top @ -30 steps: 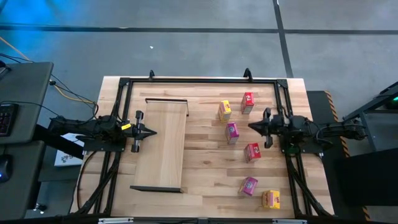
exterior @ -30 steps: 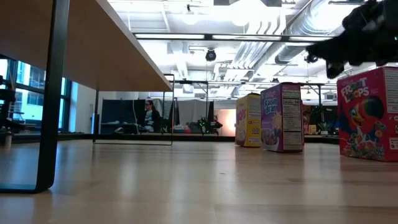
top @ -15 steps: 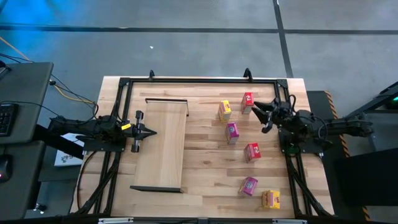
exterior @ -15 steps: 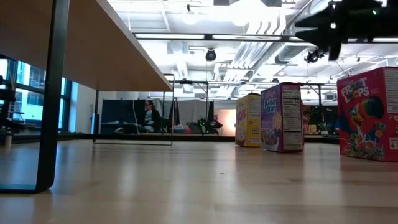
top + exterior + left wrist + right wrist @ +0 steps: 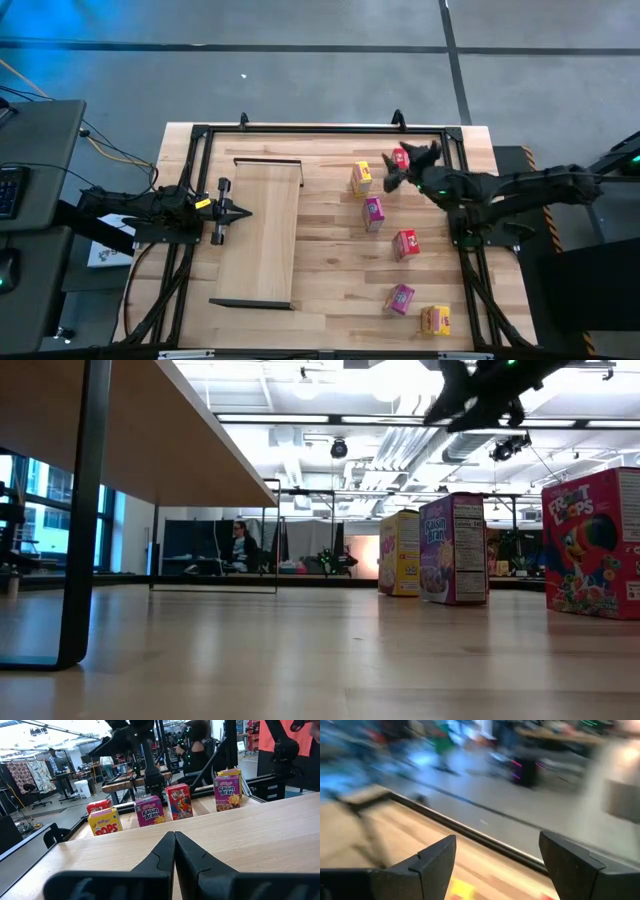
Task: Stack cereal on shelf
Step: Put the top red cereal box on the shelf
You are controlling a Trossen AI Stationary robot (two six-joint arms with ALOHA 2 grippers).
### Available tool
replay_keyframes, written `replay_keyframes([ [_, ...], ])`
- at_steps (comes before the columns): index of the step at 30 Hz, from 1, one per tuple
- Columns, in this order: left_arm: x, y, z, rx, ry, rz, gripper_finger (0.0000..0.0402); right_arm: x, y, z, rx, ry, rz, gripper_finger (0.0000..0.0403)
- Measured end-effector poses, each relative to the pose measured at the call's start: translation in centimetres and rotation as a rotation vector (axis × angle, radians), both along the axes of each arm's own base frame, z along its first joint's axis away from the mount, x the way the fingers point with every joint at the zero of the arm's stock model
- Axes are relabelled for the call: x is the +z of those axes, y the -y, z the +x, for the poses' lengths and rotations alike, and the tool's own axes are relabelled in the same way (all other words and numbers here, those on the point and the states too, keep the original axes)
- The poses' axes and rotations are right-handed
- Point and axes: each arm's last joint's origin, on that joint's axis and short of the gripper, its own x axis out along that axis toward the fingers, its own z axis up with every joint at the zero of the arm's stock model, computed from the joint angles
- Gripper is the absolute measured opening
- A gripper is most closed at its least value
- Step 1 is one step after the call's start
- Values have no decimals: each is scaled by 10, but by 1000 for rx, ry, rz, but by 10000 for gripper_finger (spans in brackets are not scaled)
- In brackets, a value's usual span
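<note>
Six cereal boxes stand upright on their bottoms on the table's right half: yellow [image 5: 361, 178], red [image 5: 399, 155], pink [image 5: 373, 213], red [image 5: 405, 244], pink [image 5: 400, 298] and yellow [image 5: 435, 320]. The shelf [image 5: 265, 232] is a pale wood panel on black legs left of centre. My right gripper [image 5: 411, 167] hangs open above the far red box, high over the table [image 5: 480, 385], touching nothing. My left gripper [image 5: 240, 211] is shut at the shelf's left edge, level with its top [image 5: 175, 845].
A black metal frame [image 5: 320, 128] runs round the tabletop's edges. The shelf's black leg [image 5: 85, 510] stands close to the low camera. Bare wood lies between the shelf and the row of boxes. A person sits in the room beyond the table [image 5: 240, 540].
My right gripper has risen, swung toward the table's far edge and out over the far red box, turned at the wrist, and opened from shut to part open. The boxes and the shelf have not moved.
</note>
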Motion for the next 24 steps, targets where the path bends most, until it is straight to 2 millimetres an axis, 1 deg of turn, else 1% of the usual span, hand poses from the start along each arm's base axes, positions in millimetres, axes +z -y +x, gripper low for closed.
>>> replay_keyframes([
  [3, 0, 0, 0, 0, 0, 0, 0, -1, 10, 7, -126, -73, 111, 277],
  [6, 0, 0, 0, 0, 0, 0, 0, -8, 22, 12, -232, -142, 203, 277],
  [9, 0, 0, 0, 0, 0, 0, 0, -23, 31, 13, -331, -184, 270, 277],
  [13, 0, 0, 0, 0, 0, 0, 0, -50, 38, 10, -444, -150, 325, 277],
  [15, 0, 0, 0, 0, 0, 0, 0, -58, 41, 8, -489, -125, 325, 277],
  [19, 0, 0, 0, 0, 0, 0, 0, -69, 46, 6, -527, -85, 341, 277],
  [21, 0, 0, 0, 0, 0, 0, 0, -73, 46, 8, -516, -38, 342, 277],
  [24, 0, 0, 0, 0, 0, 0, 0, -78, 47, 12, -469, -27, 345, 277],
])
